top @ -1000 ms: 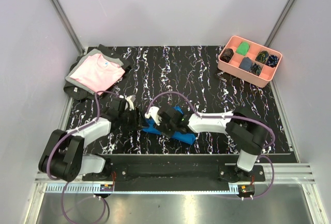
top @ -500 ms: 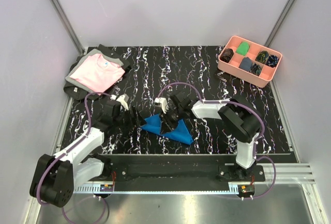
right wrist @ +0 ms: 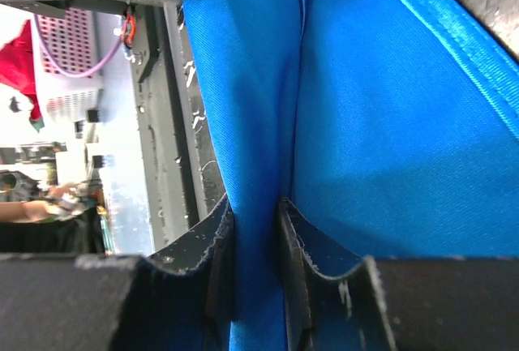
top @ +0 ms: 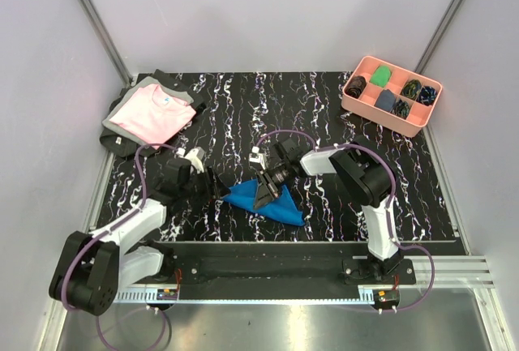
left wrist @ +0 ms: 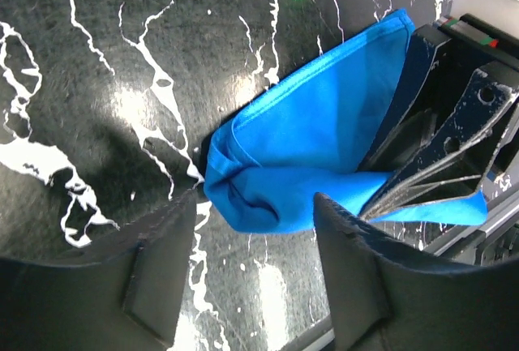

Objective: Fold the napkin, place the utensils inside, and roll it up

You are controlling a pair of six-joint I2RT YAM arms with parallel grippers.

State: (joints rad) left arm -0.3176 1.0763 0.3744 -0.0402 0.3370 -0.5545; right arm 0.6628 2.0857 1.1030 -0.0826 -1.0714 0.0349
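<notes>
Napkin (top: pixel 284 207) was found bunched on table (top: pixel 324 108) | fold was pinched by right gripper (right wrist: pixel 255 237) | left gripper (left wrist: pixel 251 262) was spread apart, crumpled corner between fingertips

Napkin (top: pixel 284 207) near the table's (top: pixel 324 124) front edge
My left pincer (top: pixel 212 186) sits just left of it, my right pincer (top: pixel 263 195) on its middle — shirt (top: pixel 154 116) far back-left, tray (top: pixel 379 118) far back-right.

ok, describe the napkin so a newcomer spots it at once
On the black white-veined tabletop, look near the front edge, between the two arms. The shiny royal-blue cloth napkin lies bunched, pinched by the right end effector. Nothing else is bright blue; the folded shirt is pink.
</notes>
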